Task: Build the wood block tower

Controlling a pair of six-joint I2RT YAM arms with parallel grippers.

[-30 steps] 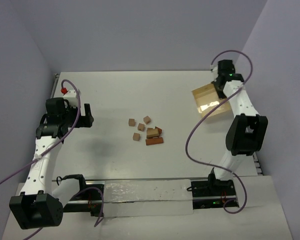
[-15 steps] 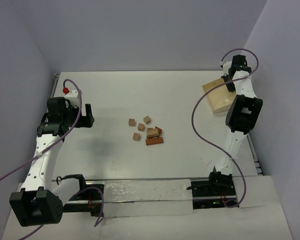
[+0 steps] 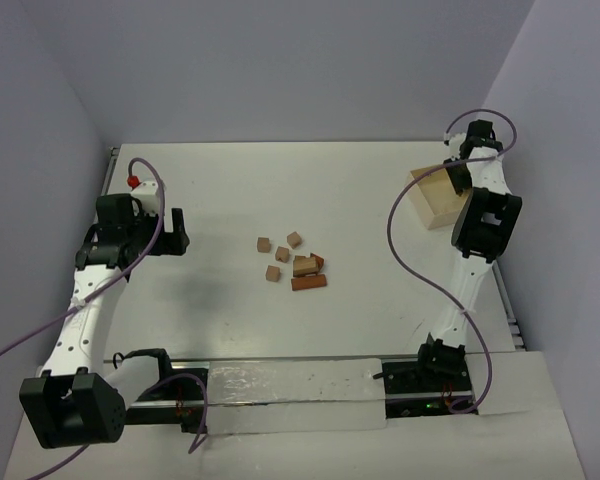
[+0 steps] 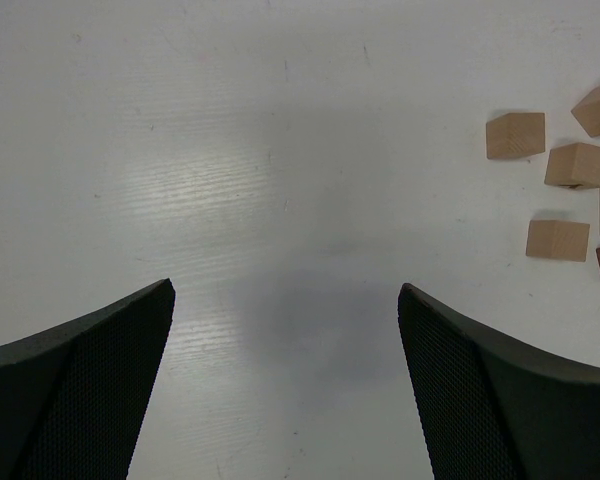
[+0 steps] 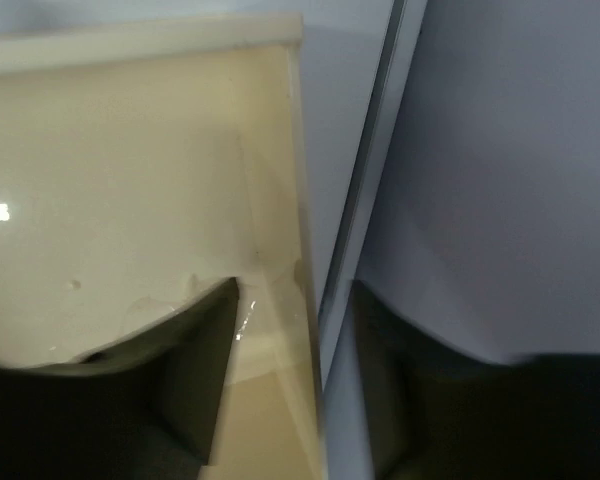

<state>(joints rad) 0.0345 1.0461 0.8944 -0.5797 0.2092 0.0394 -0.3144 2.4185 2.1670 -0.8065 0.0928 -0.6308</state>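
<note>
The wood blocks lie scattered on the white table's middle: small tan cubes (image 3: 263,244) (image 3: 294,239) (image 3: 273,273), a bigger tan block (image 3: 305,265) and a reddish bar (image 3: 309,283). In the left wrist view some cubes (image 4: 515,135) (image 4: 558,240) show at the right edge. My left gripper (image 3: 175,232) (image 4: 285,290) hovers open over bare table, left of the blocks. My right gripper (image 3: 458,178) (image 5: 295,290) is at the back right, jaws apart astride one wall of a pale wooden box (image 3: 435,200) (image 5: 130,200); neither finger touches the wall.
The pale box stands near the table's right edge, next to the purple side wall (image 5: 500,150). Purple cables (image 3: 400,260) loop from both arms. A red knob (image 3: 131,181) sits at the back left.
The right arm carried the tilted box back and to the right, the box now rests on the table, and the right jaws have parted. The left arm barely moved.
</note>
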